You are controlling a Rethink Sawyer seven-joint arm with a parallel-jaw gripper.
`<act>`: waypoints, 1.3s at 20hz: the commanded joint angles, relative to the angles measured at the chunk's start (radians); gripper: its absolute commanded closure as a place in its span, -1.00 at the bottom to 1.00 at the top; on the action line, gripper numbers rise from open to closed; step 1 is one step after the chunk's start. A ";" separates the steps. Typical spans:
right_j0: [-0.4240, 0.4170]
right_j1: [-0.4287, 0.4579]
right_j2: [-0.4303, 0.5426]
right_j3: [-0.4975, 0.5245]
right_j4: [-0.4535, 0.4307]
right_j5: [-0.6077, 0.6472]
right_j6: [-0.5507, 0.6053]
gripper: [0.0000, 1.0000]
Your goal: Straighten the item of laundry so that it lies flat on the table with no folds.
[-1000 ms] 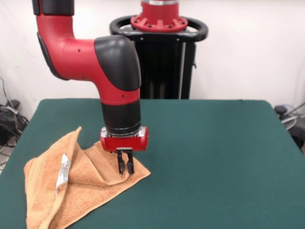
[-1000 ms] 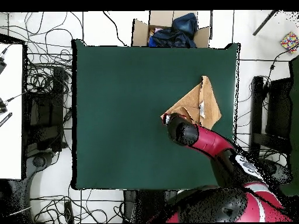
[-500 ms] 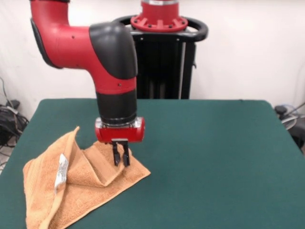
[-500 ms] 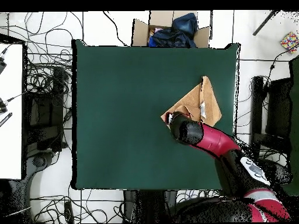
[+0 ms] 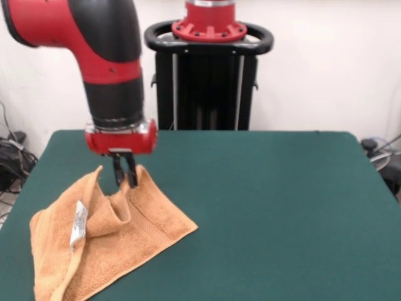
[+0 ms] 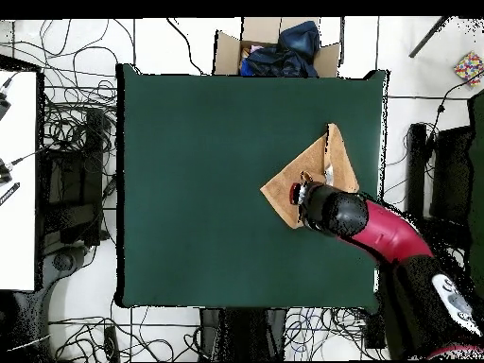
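We find one pincer (image 5: 124, 177) clenched on a raised fold of the single orange-tan terry-cloth towel (image 5: 119, 241), which lies rumpled near one corner of the one dark green felt surface (image 5: 269, 207). Cables crowd the floor around.

White wall (image 5: 326, 63), cable-strewn floor (image 6: 76, 142)

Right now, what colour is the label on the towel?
White, on the orange-tan towel. The label shows best in the front view.
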 commanded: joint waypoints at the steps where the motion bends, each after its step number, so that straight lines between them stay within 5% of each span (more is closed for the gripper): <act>1: -0.037 -0.043 0.116 -0.006 0.004 0.106 -0.004 1.00; 10: -0.200 0.018 0.209 0.055 -0.083 -0.033 -0.062 1.00; 26: -0.352 -0.086 0.270 0.239 -0.266 -0.176 0.020 1.00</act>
